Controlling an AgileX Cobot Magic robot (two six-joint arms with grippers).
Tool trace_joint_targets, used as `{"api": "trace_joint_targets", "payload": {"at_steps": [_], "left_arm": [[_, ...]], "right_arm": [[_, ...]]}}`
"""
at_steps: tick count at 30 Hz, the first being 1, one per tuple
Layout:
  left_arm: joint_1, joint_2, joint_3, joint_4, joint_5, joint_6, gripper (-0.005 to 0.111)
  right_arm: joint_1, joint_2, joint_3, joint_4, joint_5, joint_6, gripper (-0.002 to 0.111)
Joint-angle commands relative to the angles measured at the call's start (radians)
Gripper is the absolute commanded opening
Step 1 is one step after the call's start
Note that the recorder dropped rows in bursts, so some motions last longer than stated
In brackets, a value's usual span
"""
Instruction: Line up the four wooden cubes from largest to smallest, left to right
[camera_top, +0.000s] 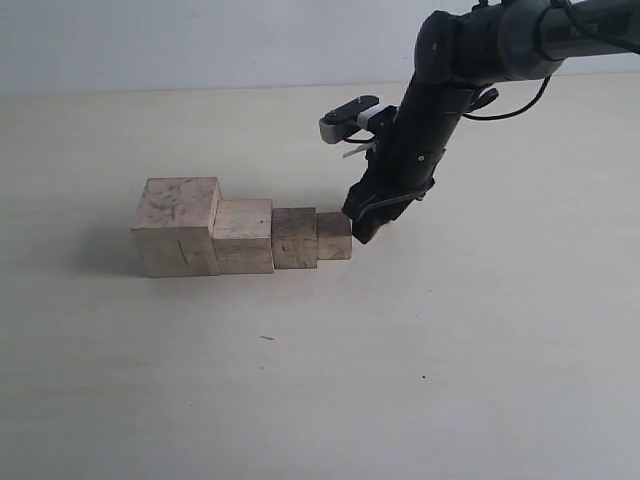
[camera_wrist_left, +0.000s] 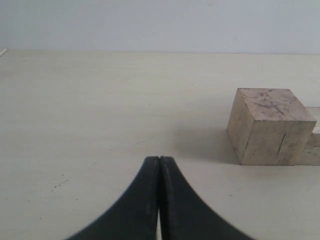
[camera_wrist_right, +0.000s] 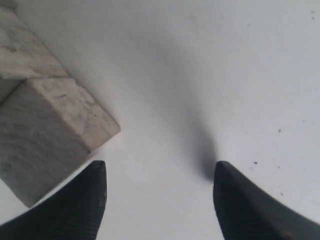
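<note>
Four pale wooden cubes stand touching in a row on the table: the largest (camera_top: 178, 226) at the left, then the second (camera_top: 243, 236), the third (camera_top: 295, 238) and the smallest (camera_top: 334, 236) at the right end. My right gripper (camera_top: 366, 228) hangs just right of the smallest cube (camera_wrist_right: 55, 135), open and empty; its black fingertips (camera_wrist_right: 90, 195) are spread over bare table beside that cube. My left gripper (camera_wrist_left: 160, 160) is shut with nothing in it, and the largest cube (camera_wrist_left: 270, 125) stands ahead of it to one side. The left arm is outside the exterior view.
The light table (camera_top: 320, 380) stretches around the row on all sides, meeting a pale wall (camera_top: 200, 40) at the back. The black right arm (camera_top: 440, 90) reaches down from the upper right.
</note>
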Motion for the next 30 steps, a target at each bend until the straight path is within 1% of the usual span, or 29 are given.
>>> {"api": "trace_joint_targets", "payload": {"at_steps": [1, 3, 7, 8, 9, 10, 11, 13, 15, 16, 22, 24, 28, 30], "left_arm": [[-0.005, -0.005, 0.0, 0.0, -0.011, 0.001, 0.0], [-0.005, -0.005, 0.0, 0.0, -0.011, 0.001, 0.0], [-0.005, -0.005, 0.0, 0.0, -0.011, 0.001, 0.0], [-0.005, -0.005, 0.0, 0.0, -0.011, 0.001, 0.0], [-0.005, -0.005, 0.0, 0.0, -0.011, 0.001, 0.0], [-0.005, -0.005, 0.0, 0.0, -0.011, 0.001, 0.0], [-0.005, -0.005, 0.0, 0.0, -0.011, 0.001, 0.0], [-0.005, -0.005, 0.0, 0.0, -0.011, 0.001, 0.0], [-0.005, -0.005, 0.0, 0.0, -0.011, 0.001, 0.0], [-0.005, -0.005, 0.0, 0.0, -0.011, 0.001, 0.0], [-0.005, -0.005, 0.0, 0.0, -0.011, 0.001, 0.0], [-0.005, -0.005, 0.0, 0.0, -0.011, 0.001, 0.0], [-0.005, -0.005, 0.0, 0.0, -0.011, 0.001, 0.0], [-0.005, -0.005, 0.0, 0.0, -0.011, 0.001, 0.0]], "right_arm": [[-0.001, -0.019, 0.0, -0.084, 0.018, 0.006, 0.059], [-0.001, -0.036, 0.0, -0.112, 0.023, 0.029, 0.059], [-0.001, -0.092, 0.0, -0.195, 0.031, 0.143, 0.059], [-0.001, -0.108, 0.0, -0.205, 0.047, 0.18, 0.058], [-0.001, -0.125, 0.0, -0.205, 0.073, 0.219, 0.055], [-0.001, -0.137, 0.0, -0.202, 0.105, 0.264, 0.051], [-0.001, -0.156, 0.0, -0.202, 0.134, 0.305, 0.043], [-0.001, -0.183, 0.0, -0.185, 0.168, 0.334, 0.026], [-0.001, -0.212, 0.0, -0.185, 0.175, 0.334, 0.005], [-0.001, -0.223, 0.0, -0.183, 0.173, 0.336, 0.0], [-0.001, -0.31, 0.002, -0.055, 0.159, 0.339, 0.0], [-0.001, -0.353, 0.035, 0.02, 0.113, 0.339, 0.0], [-0.001, -0.469, 0.189, 0.123, -0.069, 0.341, 0.0], [-0.001, -0.544, 0.304, 0.158, -0.21, 0.344, 0.0]]}}
